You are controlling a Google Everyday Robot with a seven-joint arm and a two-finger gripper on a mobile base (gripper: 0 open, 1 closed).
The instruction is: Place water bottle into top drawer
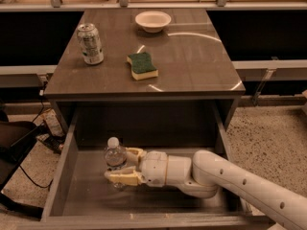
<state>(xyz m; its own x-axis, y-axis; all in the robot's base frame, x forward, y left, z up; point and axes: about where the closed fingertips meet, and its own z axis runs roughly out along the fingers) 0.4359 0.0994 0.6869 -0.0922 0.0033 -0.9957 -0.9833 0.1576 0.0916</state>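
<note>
The water bottle (115,155), clear with a white cap, stands upright inside the open top drawer (62,176), left of its middle. My gripper (118,164) reaches in from the right, low inside the drawer. Its two cream fingers (125,177) sit on either side of the bottle and are opening around its lower body. The bottle's base seems to be at or near the grey drawer floor.
On the tabletop (192,61) above the drawer stand a silver-green soda can (90,43) at the left, a green and yellow sponge (142,65) in the middle and a white bowl (153,20) at the back. A dark chair and cables (19,143) lie left of the drawer.
</note>
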